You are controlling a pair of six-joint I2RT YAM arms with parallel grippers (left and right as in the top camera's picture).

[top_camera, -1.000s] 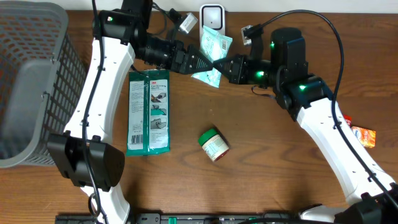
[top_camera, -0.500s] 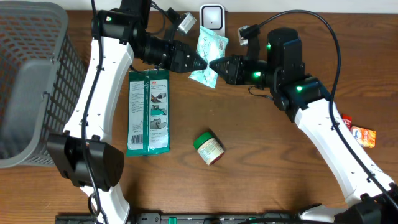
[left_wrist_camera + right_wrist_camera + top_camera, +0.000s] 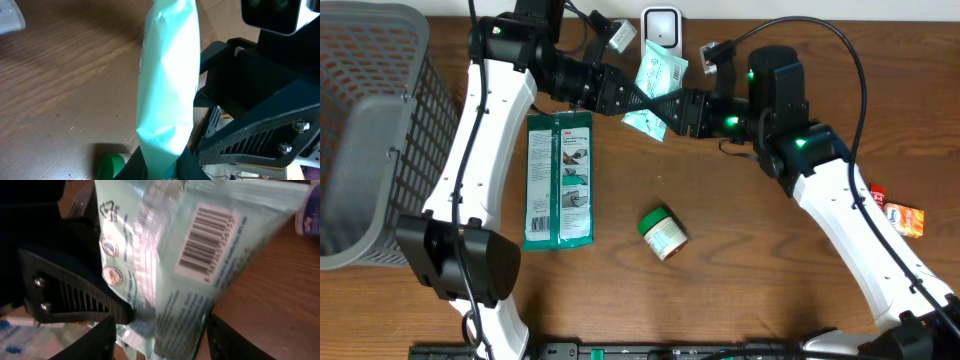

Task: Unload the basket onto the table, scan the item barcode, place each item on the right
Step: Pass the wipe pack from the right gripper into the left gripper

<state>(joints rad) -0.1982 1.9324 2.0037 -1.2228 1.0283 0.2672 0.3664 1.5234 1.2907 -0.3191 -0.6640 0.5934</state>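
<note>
**Mint pouch held between the two arms, just in front of the scanner**

A brown wooden table point(image 3: 740, 260) carries the scene, with a grey mesh basket point(image 3: 380, 60) at its left end and a small white scanner point(image 3: 661, 27) standing at the back edge. The two arms meet near the scanner, and a mint-green pouch point(image 3: 660, 75) hangs between them, lifted off the wood.

The left fingers point(image 3: 630, 98) are together on the pouch. In the left wrist view they pinch its lower end, and the pouch stands up narrow, edge on to that camera. The right fingers point(image 3: 682, 105) stand apart. In the right wrist view one sits at either side of the pouch's lower edge and neither presses on it. That view also shows a printed barcode point(image 3: 205, 240) on the pouch's face, turned toward the right wrist camera.

From above, the pouch's upper corner lies just beside the scanner's base.

On the table, a long green blister pack point(image 3: 558, 180) lies flat under the left arm. A green-lidded jar point(image 3: 664, 232) lies on its side near the middle, and an orange packet point(image 3: 903, 216) sits at the right edge.
</note>
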